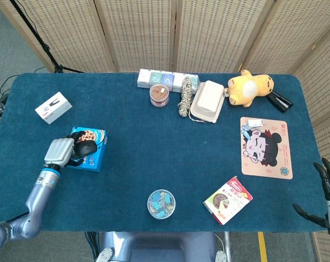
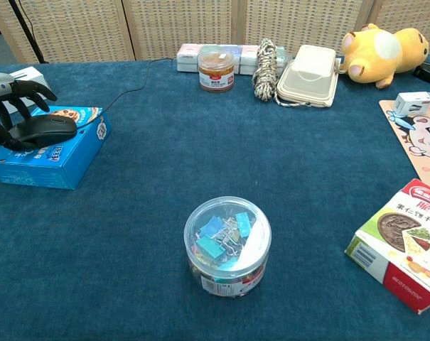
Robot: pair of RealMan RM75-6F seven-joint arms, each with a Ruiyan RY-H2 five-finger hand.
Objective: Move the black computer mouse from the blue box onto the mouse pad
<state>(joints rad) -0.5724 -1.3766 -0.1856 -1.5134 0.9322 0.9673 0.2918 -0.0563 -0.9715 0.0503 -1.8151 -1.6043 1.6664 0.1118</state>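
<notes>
Grasp step, judged underway; left hand [image 2: 12, 106] arched over mouse [image 2: 44, 129] atop blue box [image 2: 55, 160], fingers spread around it, grip not yet clearly closed; lifting next would call for a firm close, then a long carry to far-off pad [image 1: 266, 147]; right hand [image 1: 324, 191], open and empty, seen only from head view.

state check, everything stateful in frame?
black mouse: on the blue box, not lifted
blue box: closed, flat on table
left hand: over the mouse's rear, fingers spread; grip unclear
right hand: open, idle at table's right edge
mouse pad: flat, small white item on its far corner
clip jar: lid on, upright
beige clamshell: closed
</notes>
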